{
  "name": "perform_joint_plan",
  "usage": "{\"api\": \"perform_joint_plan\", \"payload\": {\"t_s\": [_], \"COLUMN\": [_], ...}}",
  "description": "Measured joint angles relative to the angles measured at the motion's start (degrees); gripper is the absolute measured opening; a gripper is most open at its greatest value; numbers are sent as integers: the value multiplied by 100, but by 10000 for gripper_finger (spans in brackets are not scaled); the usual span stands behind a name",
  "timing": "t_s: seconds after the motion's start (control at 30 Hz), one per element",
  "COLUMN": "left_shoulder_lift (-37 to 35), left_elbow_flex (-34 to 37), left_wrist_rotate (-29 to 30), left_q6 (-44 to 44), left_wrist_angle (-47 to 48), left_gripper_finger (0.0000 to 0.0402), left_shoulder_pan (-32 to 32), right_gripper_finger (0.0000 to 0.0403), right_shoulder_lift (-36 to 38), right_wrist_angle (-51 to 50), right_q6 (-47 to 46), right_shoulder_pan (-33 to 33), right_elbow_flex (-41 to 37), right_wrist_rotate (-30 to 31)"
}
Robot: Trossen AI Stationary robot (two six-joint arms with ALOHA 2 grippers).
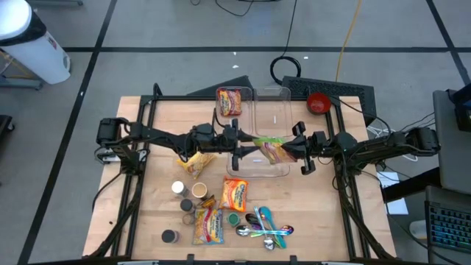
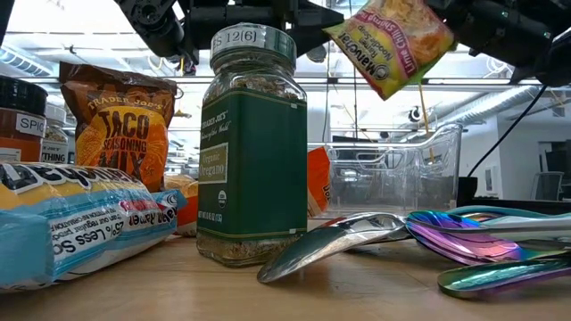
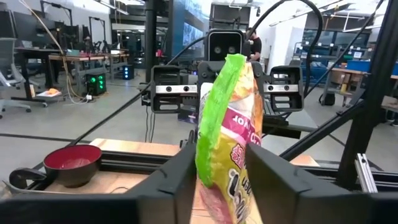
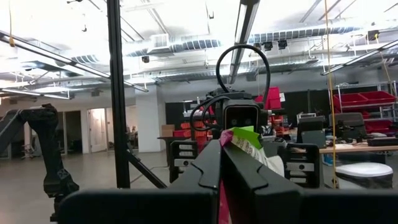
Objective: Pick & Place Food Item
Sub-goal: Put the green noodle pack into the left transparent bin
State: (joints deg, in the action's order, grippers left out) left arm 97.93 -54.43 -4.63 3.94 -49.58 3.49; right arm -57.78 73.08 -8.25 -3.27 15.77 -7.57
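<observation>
We've got the noodle packet (image 1: 271,148) hanging in the air right over the clear bin (image 1: 266,110). Right gripper (image 1: 288,152) is clamped on one end, left gripper (image 1: 249,147) closing around the other.

Green-edged ramen packet (image 1: 271,147) aloft over clear bin (image 1: 274,103)

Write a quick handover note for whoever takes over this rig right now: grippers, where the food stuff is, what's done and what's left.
Right gripper: shut on the ramen packet, held in the air over the clear bin.
Left gripper: at the packet's other end, fingers either side of it; whether it grips I cannot tell.
Elsewhere: one packet lies at the bin's far left edge; several more packets lie on the table with spice jars and spoons.
Done: packet lifted.
Left: set it down, then the remaining items.
</observation>
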Motion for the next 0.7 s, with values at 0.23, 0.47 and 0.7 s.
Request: {"api": "perform_joint_plan", "payload": {"t_s": [0.23, 0.47, 0.7], "left_shoulder_lift": [0, -2, -608], "left_elbow_flex": [0, 0, 2], "left_wrist_rotate": [1, 12, 9], "left_q6": [-4, -43, -224], "left_wrist_angle": [1, 4, 548], "left_gripper_finger": [51, 7, 6], "left_shoulder_pan": [0, 2, 47], "right_gripper_finger": [0, 0, 27], "right_shoulder_lift": [0, 2, 20], "right_wrist_angle": [0, -52, -159], "right_q6": [0, -2, -298], "right_shoulder_pan": [0, 0, -4], "right_elbow_flex": [0, 0, 0], "right_wrist_rotate": [0, -2, -2]}}
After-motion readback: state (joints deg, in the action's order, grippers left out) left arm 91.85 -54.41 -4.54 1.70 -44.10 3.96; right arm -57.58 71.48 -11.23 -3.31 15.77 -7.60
